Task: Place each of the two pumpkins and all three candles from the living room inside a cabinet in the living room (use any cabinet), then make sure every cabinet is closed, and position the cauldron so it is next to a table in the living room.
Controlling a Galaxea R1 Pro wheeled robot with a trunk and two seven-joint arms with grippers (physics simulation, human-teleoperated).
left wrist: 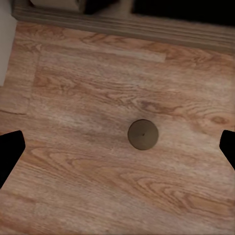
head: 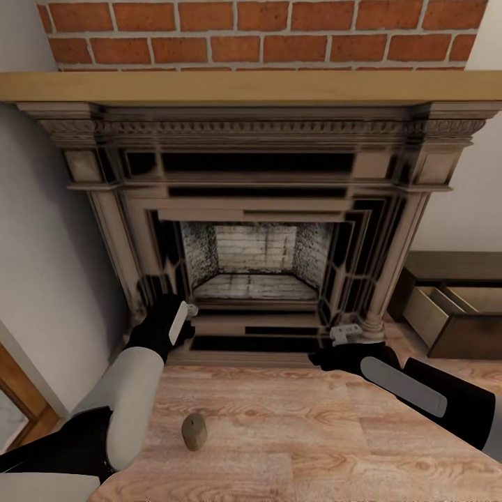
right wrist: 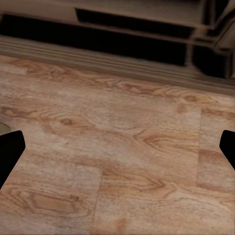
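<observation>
candle [head: 194, 431] on floor [head: 293, 432] before fireplace [head: 254, 230] | cabinet [head: 453, 307] right of fireplace

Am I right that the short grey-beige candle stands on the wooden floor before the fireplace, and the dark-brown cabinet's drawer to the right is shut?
Not quite: the short grey-beige candle does stand on the wooden floor before the fireplace, but the head view shows the dark-brown cabinet's drawer pulled open, its pale inside exposed.

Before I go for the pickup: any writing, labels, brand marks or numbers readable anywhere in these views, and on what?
None: no text, label, brand or number is readable in any view.
The candle on the wooden floor is plain.
The fireplace, its brick wall and the open cabinet drawer carry no lettering.
The left pincer and right pincer show no markings.
</observation>
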